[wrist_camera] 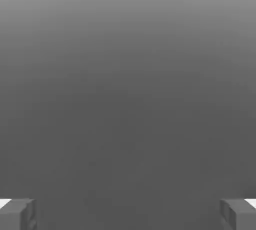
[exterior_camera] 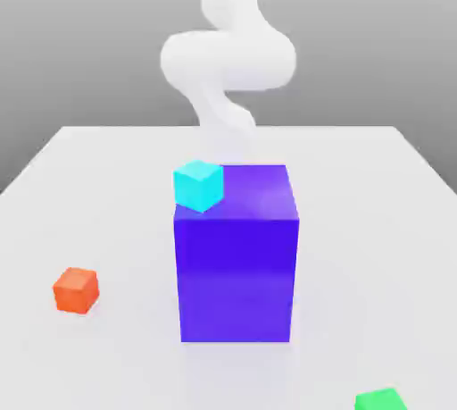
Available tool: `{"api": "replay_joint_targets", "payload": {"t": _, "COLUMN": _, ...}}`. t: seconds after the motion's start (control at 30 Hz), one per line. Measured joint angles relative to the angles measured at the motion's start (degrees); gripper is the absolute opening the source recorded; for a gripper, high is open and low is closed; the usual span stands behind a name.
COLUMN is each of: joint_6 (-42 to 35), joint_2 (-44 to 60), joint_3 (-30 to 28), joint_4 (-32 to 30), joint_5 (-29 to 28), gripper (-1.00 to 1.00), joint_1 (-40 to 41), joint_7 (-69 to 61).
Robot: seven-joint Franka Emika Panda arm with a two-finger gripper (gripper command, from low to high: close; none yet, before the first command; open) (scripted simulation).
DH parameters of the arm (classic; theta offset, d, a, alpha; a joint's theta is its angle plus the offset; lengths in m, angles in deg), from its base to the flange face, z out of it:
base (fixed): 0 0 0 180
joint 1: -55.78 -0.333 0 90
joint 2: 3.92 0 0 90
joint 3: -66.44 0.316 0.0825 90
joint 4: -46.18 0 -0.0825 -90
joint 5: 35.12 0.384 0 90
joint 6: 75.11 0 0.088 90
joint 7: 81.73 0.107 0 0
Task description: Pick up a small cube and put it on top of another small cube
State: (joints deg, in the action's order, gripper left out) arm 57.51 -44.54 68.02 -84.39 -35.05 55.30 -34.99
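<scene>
Exterior view: you see the smooth white robot arm [exterior_camera: 228, 60] coming down from the top, its lower end [exterior_camera: 226, 142] meeting the back edge of a big, plain blue-violet block [exterior_camera: 236, 279]. From this side you cannot tell how the jaws stand. That lower end is the arm's base, no guide to the jaws; the big block is in front of it, toward the camera. A small, plain cyan cube [exterior_camera: 199, 187] sits at the block's top, on the exterior view's left, also nearer the camera than the arm's base. Farther toward the exterior view's left and nearer you is a small, plain orange-red cube [exterior_camera: 77, 290], down on the pale, flat table [exterior_camera: 375, 247], well apart from the block. A small, plain bright green cube [exterior_camera: 381, 400] is nearer you still, toward the exterior view's right, partly cut off by the picture's edge. You cannot tell where the cube to be picked up is in relation to the jaws.

Hand view: your two-finger gripper [wrist_camera: 128, 214] has its jaws wide, its grey fingertips [wrist_camera: 240, 215] standing well apart. Between and beyond them you see a smooth grey expanse [wrist_camera: 128, 103], darker near the fingertips and paler farther off.
</scene>
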Motion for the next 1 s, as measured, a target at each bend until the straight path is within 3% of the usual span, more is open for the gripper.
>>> {"api": "replay_joint_targets", "payload": {"t": 0.57, "joint_6": 5.62, "joint_2": 35.59, "joint_3": 11.96, "joint_4": 8.27, "joint_5": -5.32, "gripper": 0.00, "joint_1": -4.41, "joint_7": 10.27}}
{"api": "replay_joint_targets", "payload": {"t": 1.0, "joint_6": 9.52, "joint_2": 63.10, "joint_3": 14.41, "joint_4": 14.65, "joint_5": -12.88, "gripper": 0.00, "joint_1": -13.93, "joint_7": 20.41}}
